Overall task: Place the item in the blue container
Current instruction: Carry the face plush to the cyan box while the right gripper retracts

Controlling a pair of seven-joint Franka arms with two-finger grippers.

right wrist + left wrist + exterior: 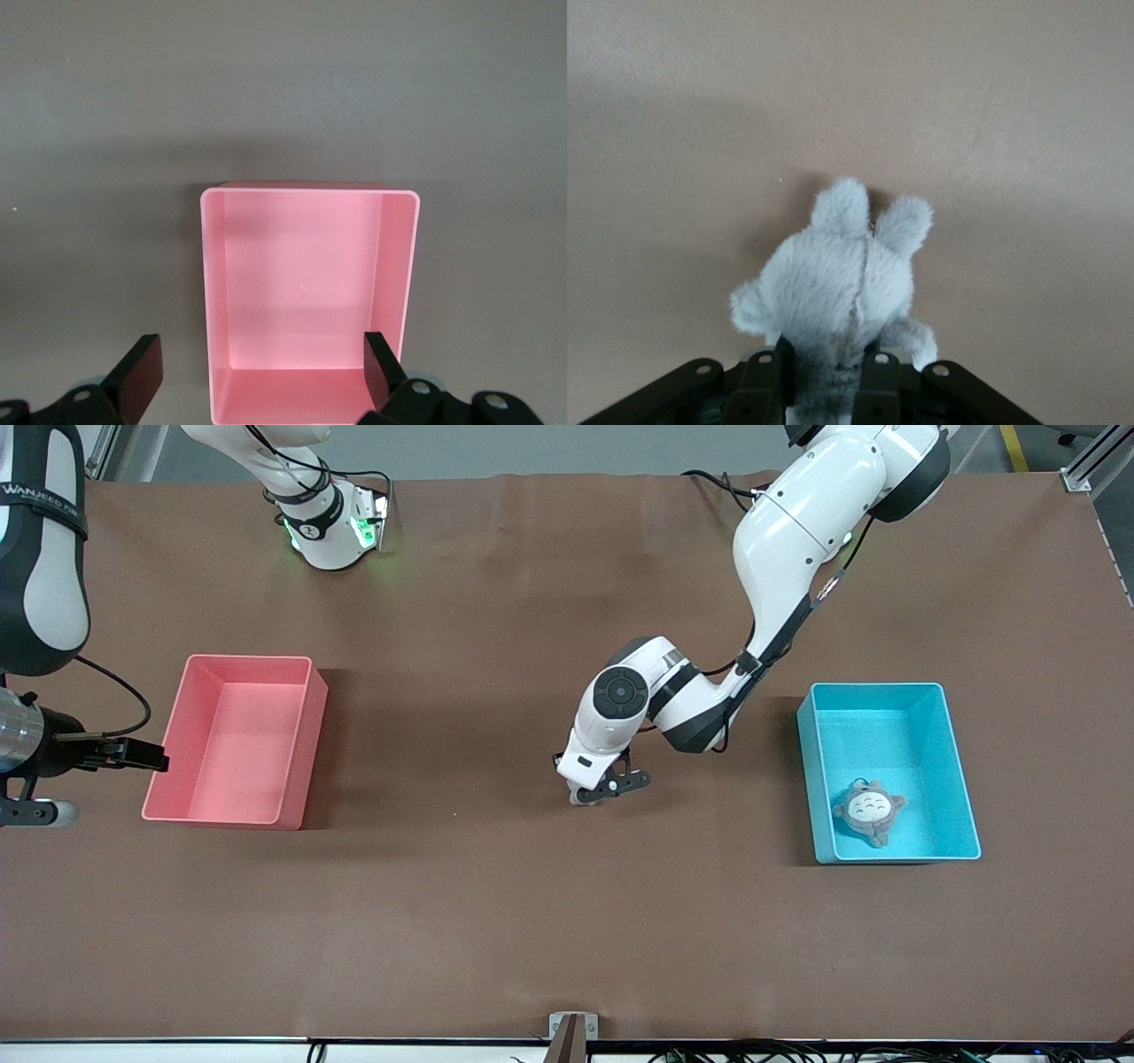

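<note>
My left gripper (pixel 824 376) is shut on a fluffy grey plush toy (pixel 833 283), whose two ears point away from the fingers (pixel 764 381). In the front view that gripper (pixel 605 785) sits low over the middle of the brown table and the arm hides the toy. The blue container (pixel 964 779) stands toward the left arm's end of the table, well apart from the gripper. A second grey plush with a white face (pixel 869 810) lies in its near corner. My right gripper (pixel 261 365) is open with nothing between its fingers.
A pink bin (pixel 301 744) stands toward the right arm's end of the table, its inside bare. My right gripper (pixel 142 755) waits beside it, and the pink bin (pixel 397 266) takes up the lower middle of the right wrist view. Brown table cover (pixel 496 903) lies between the two bins.
</note>
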